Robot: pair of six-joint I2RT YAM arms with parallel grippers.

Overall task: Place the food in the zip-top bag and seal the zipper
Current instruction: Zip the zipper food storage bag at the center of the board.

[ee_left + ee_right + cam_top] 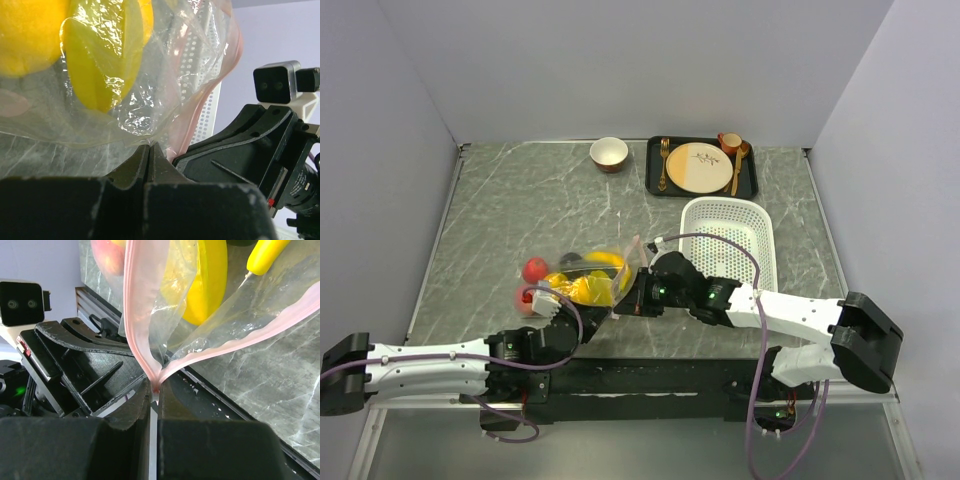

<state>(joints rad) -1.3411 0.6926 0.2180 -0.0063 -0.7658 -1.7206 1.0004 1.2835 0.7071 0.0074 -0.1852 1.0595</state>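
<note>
Left pincer (150, 148), right pincer (155, 388) (both pinching), one zip-top bag (592, 283), one basket (768, 240)

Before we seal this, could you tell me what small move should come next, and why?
Probably slide the right gripper along the zipper: it pinches one end, where the strips meet, yet they gape apart beyond. The left gripper pinches the bag.

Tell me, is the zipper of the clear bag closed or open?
Open. The zipper has two pink strips that meet only where the right gripper pinches them; above that point they spread apart.
</note>
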